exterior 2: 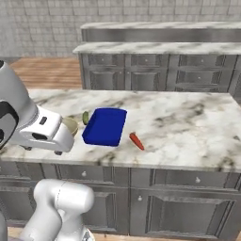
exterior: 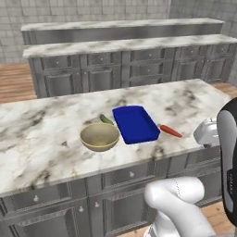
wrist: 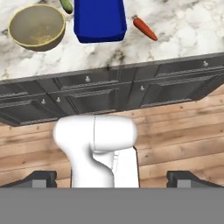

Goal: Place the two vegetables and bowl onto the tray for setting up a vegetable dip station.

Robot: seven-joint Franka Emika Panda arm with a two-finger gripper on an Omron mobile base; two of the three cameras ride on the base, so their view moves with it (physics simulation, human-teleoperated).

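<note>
The deep blue tray (exterior: 135, 123) lies empty in the middle of the marble island counter (exterior: 55, 120). A yellowish-tan bowl (exterior: 99, 137) stands upright just left of it, near the front edge. The dark green cucumber (exterior: 106, 119) lies between the bowl's far side and the tray's left rim. The orange carrot (exterior: 171, 131) rests on the counter right of the tray. My gripper (wrist: 113, 179) hangs open and empty in front of the counter's front edge, facing down and apart from all of them. In the right base view my hand hides part of the bowl (exterior 2: 70, 126).
Grey cabinet drawers (wrist: 109, 89) run under the counter's front edge, with wooden floor (wrist: 183, 131) below. A second counter with a raised marble shelf (exterior: 125, 44) stands behind the island. Bare marble spreads left of the bowl and right of the carrot.
</note>
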